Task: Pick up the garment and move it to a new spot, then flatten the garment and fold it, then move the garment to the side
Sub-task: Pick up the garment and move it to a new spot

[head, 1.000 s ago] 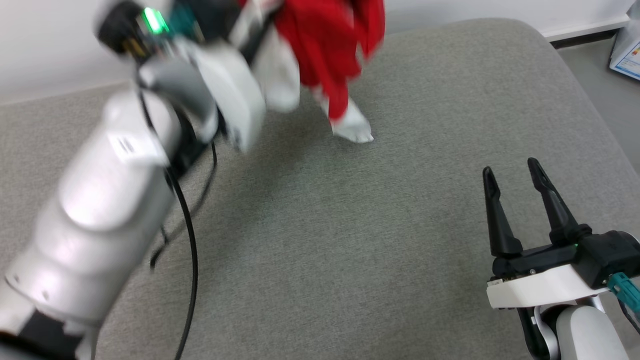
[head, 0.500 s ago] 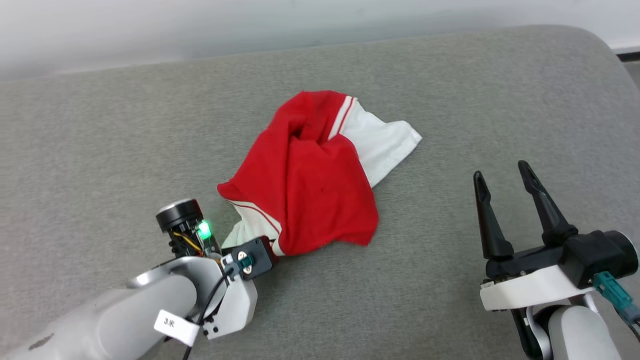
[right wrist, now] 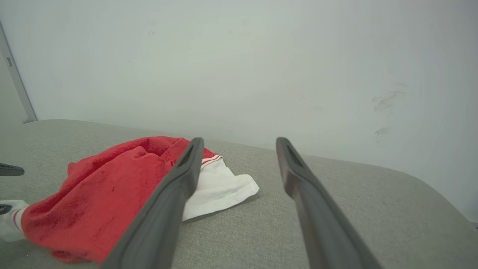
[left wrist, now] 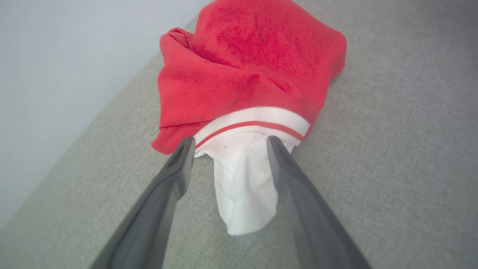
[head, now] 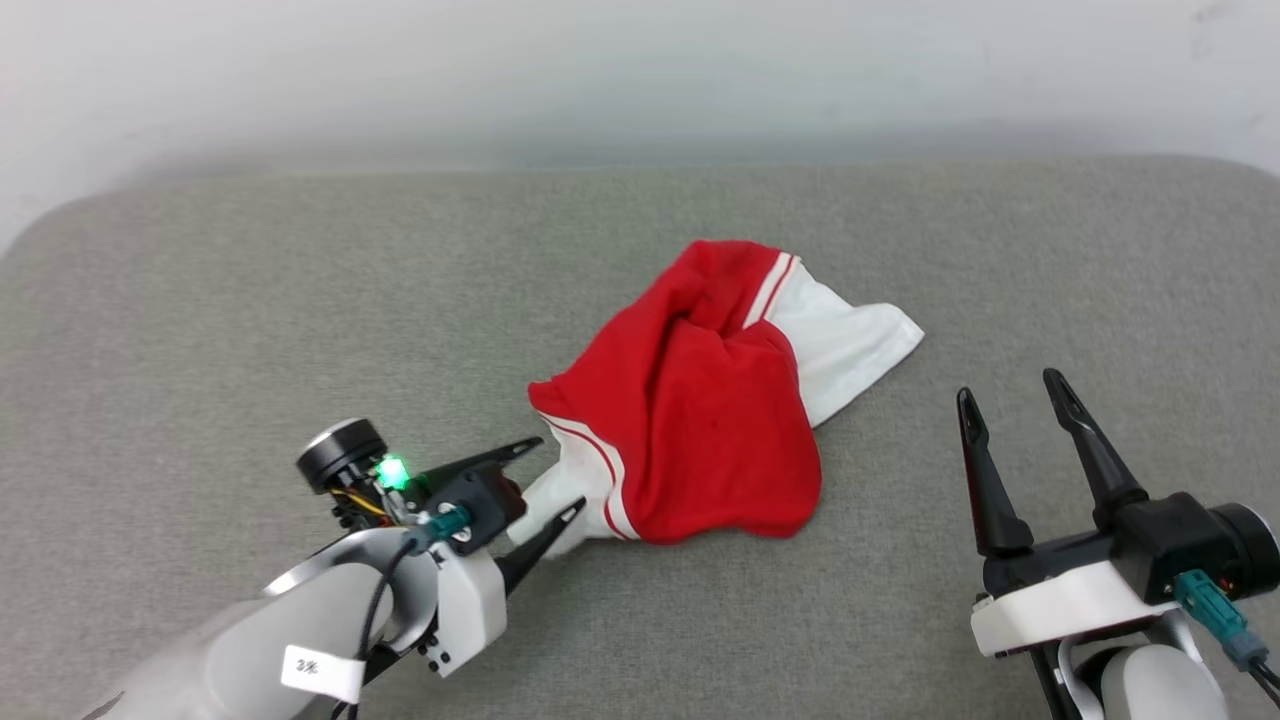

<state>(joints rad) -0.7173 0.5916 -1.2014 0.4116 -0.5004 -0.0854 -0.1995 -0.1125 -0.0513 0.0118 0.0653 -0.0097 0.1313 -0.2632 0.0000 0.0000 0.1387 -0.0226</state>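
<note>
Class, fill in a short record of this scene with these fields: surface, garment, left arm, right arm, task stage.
Surface: grey padded cushion, pale wall behind
Garment: red-and-white T-shirt, crumpled in a heap, not flattened
Left arm: left end effector open, fingers either side of one white sleeve, not clamped
Right arm: right end effector open, empty, apart from the T-shirt
Task stage: flattening and folding not yet done

Grey woven cushion [head: 200, 300], far corners rounded. Plain white wall [head: 640, 70] stands directly behind its far edge. Faint dark scuff marks [right wrist: 386, 101] on the wall. Grey upright strip [right wrist: 15, 82] noted. Lighting soft, even.
</note>
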